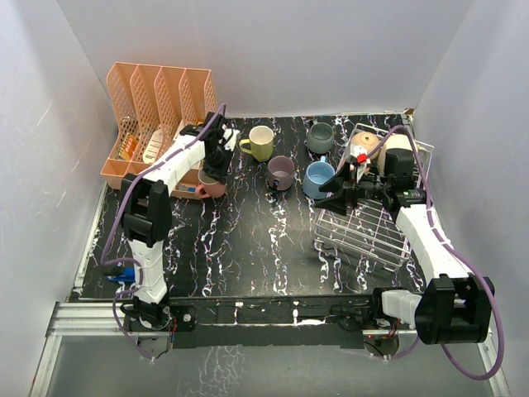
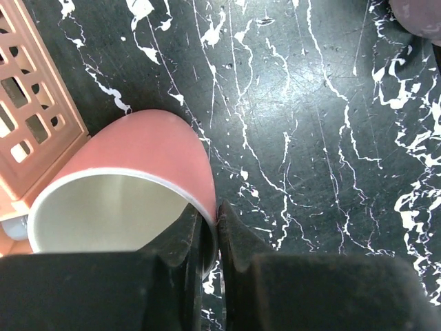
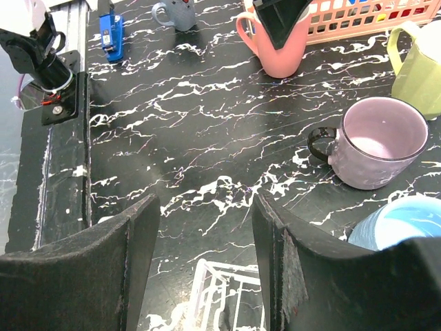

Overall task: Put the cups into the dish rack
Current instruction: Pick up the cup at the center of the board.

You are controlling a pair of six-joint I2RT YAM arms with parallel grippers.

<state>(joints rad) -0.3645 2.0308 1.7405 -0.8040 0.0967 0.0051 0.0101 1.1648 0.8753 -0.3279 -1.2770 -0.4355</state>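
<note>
A pink cup (image 2: 138, 158) stands upright beside the peach organizer. My left gripper (image 2: 211, 212) is shut on its rim, one finger inside the cup and one outside; from above, the left gripper (image 1: 216, 161) sits over the pink cup (image 1: 211, 184). On the table stand a yellow-green cup (image 1: 260, 142), a mauve cup (image 1: 281, 172), a grey cup (image 1: 320, 138) and a light blue cup (image 1: 318, 178). The wire dish rack (image 1: 376, 219) at right holds a tan cup (image 1: 364, 145) and a cream cup (image 1: 401, 141) at its far end. My right gripper (image 3: 207, 207) hangs open and empty above the rack's near-left corner (image 3: 227, 289).
The peach slotted organizer (image 1: 157, 107) stands at the back left, touching the pink cup's side. A small blue object (image 1: 124, 277) lies by the left arm's base. White walls close in the table on three sides. The mauve cup (image 3: 379, 141) and the light blue cup (image 3: 400, 221) sit just left of my right fingers.
</note>
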